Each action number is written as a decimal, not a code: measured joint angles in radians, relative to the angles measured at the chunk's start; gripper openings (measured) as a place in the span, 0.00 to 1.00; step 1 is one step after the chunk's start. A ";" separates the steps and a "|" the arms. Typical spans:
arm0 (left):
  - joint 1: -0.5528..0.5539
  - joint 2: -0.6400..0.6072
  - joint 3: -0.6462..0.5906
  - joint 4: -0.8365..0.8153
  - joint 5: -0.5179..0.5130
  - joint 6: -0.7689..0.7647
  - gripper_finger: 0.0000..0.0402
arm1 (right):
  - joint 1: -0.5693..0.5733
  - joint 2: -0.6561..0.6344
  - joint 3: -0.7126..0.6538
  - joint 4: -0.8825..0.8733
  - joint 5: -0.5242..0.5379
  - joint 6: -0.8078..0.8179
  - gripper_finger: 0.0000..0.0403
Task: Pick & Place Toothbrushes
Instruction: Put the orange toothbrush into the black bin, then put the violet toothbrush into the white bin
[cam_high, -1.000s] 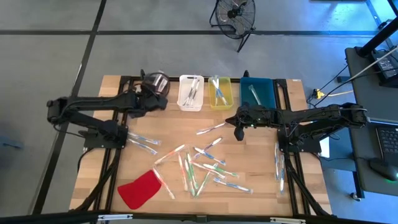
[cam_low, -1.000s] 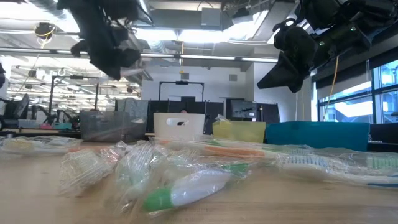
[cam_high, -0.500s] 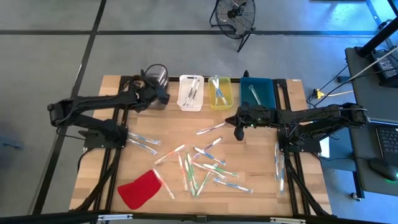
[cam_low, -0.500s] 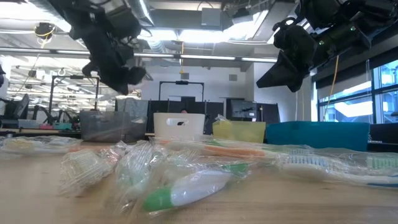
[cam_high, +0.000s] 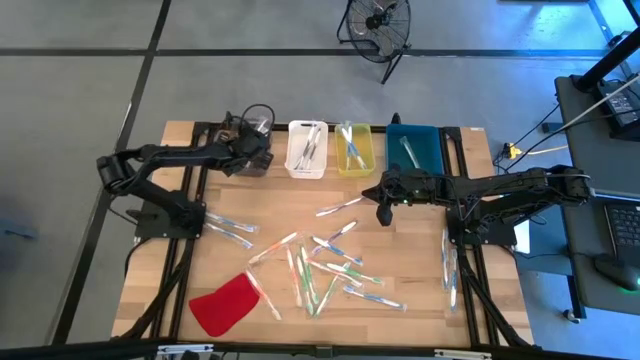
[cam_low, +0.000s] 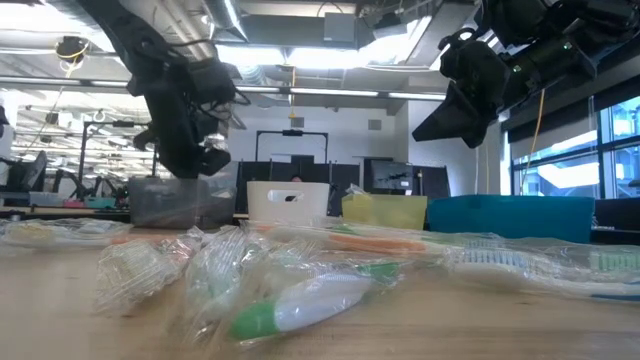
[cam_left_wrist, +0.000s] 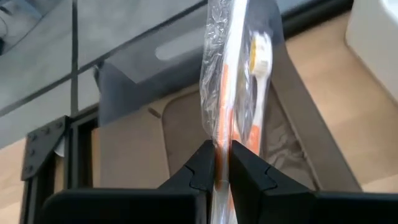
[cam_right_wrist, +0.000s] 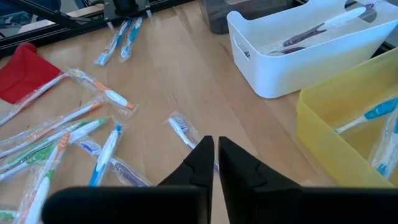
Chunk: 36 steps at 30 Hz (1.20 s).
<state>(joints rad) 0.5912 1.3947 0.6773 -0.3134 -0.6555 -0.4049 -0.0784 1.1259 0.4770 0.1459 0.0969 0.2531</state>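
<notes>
- High view: the left gripper (cam_high: 258, 150) hangs over the grey bin (cam_high: 250, 158) at the table's (cam_high: 420, 290) far edge, beside the white bin (cam_high: 307, 149); the right gripper (cam_high: 383, 212) hovers over bare wood just beyond the loose toothbrushes (cam_high: 330, 265) scattered mid-table, in front of the yellow and blue bins.
- Low view: the left gripper (cam_low: 190, 160) sits directly above the grey bin (cam_low: 180, 202); wrapped toothbrushes (cam_low: 300, 295) crowd the foreground, and the right gripper (cam_low: 450, 115) hangs high.
- Left wrist view: the fingers (cam_left_wrist: 202, 165) are clamped on a wrapped orange toothbrush (cam_left_wrist: 233, 81), which points out over the grey bin (cam_left_wrist: 186, 124).
- Right wrist view: the fingers (cam_right_wrist: 202, 158) stand almost together and hold nothing, a wrapped toothbrush (cam_right_wrist: 183, 132) lying just beyond them; the white bin (cam_right_wrist: 298, 56) and yellow bin (cam_right_wrist: 348, 137) stand to one side.
</notes>
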 joint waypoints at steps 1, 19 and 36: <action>0.001 0.010 0.000 0.002 0.001 0.000 0.07 | 0.000 0.000 0.000 0.000 0.000 0.000 0.07; 0.001 0.029 0.000 -0.008 0.030 0.000 0.12 | 0.000 0.000 0.000 0.000 -0.010 0.040 0.07; 0.001 0.029 0.000 -0.005 0.087 -0.019 0.39 | 0.000 0.000 0.000 0.170 -0.284 -0.088 0.10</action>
<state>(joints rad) 0.5919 1.4235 0.6773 -0.3180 -0.5682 -0.4236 -0.0784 1.1263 0.4774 0.3157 -0.1868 0.1653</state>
